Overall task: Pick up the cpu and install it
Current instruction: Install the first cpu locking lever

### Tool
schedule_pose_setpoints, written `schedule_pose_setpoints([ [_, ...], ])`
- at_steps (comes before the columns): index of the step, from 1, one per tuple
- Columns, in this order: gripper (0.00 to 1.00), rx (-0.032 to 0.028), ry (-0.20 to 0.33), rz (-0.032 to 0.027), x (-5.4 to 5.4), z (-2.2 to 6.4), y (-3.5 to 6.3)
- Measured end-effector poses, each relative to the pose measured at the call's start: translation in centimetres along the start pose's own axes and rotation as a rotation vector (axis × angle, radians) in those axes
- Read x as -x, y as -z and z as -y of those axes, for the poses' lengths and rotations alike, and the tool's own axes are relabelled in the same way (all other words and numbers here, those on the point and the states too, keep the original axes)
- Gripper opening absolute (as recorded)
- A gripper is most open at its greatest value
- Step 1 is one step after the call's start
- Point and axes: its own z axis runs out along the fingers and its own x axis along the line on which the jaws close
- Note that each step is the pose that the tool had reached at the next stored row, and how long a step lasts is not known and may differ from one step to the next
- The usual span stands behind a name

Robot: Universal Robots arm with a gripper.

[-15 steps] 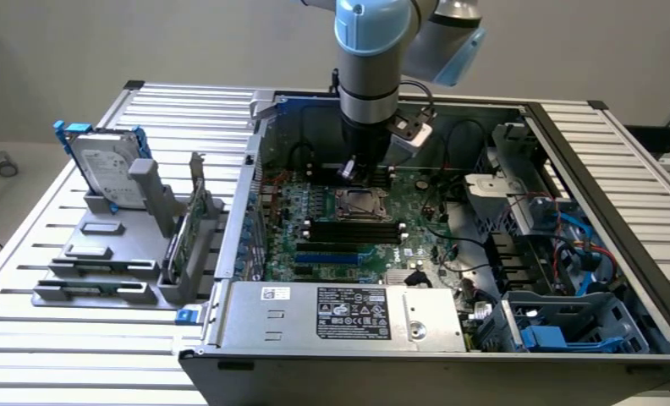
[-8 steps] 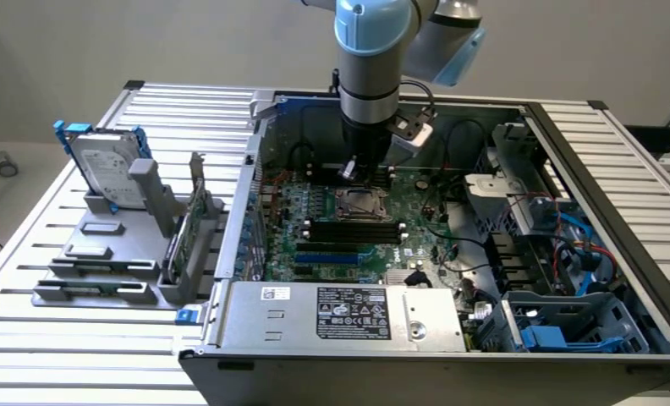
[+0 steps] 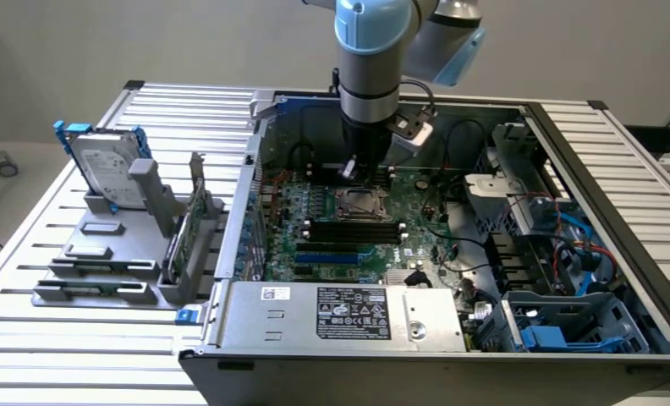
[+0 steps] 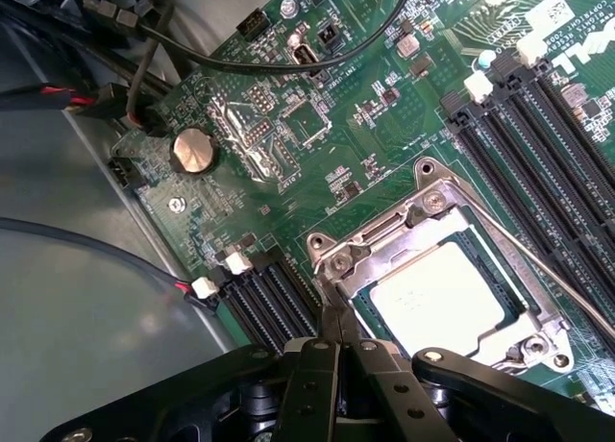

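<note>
The cpu [image 4: 444, 296], a flat square chip with a pale silver top, lies inside the motherboard socket, ringed by the metal socket frame [image 4: 384, 233]. In the exterior view the cpu [image 3: 361, 203] shows as a small square in the middle of the green board inside the open computer case. My gripper [image 4: 336, 329] is shut with nothing between its fingers. Its tips stand just off the socket frame's corner, beside the chip. From the exterior view, the gripper [image 3: 355, 173] hangs straight down over the far edge of the socket.
Black memory slots [image 4: 538, 163] run beside the socket, and a thin metal lever [image 4: 538, 255] crosses its edge. A coin battery [image 4: 195, 151] and black cables [image 4: 96, 245] lie nearby. Outside the case, a hard drive in a blue frame [image 3: 104, 165] stands on a grey fixture [image 3: 92, 254].
</note>
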Motion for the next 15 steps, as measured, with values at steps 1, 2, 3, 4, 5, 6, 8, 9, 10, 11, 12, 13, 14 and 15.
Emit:
schedule_pose_setpoints([
  [1, 0.11, 0.0000, 0.000, 0.0001, 0.0, 0.00, 0.09],
  [2, 0.11, 0.0000, 0.000, -0.0001, 0.0, 0.01, 0.18],
  [3, 0.11, 0.0001, 0.000, -0.0002, -0.1, 0.02, 0.26],
  [4, 0.11, 0.0002, 0.000, -0.0003, -0.1, 0.04, 0.33],
  [5, 0.11, 0.0001, 0.000, -0.0002, -0.1, 0.07, 0.39],
  [6, 0.11, 0.0001, 0.000, -0.0001, 0.0, 0.12, 0.45],
  [8, 0.11, 0.0000, 0.000, -0.0003, 0.1, 0.30, 0.52],
  [9, 0.11, 0.0001, 0.000, -0.0001, 0.2, 0.43, 0.57],
  [10, 0.11, 0.0000, 0.000, 0.0000, 0.3, 0.55, 0.60],
  [11, 0.11, 0.0000, 0.000, -0.0001, 0.3, 0.65, 0.62],
  [12, 0.11, 0.0000, 0.000, -0.0002, 0.3, 0.74, 0.63],
  [13, 0.11, 0.0000, 0.000, -0.0001, 0.3, 0.84, 0.65],
  [14, 0.11, 0.0001, 0.000, 0.0000, 0.3, 0.94, 0.66],
  [15, 0.11, 0.0001, 0.000, 0.0001, 0.2, 1.01, 0.67],
])
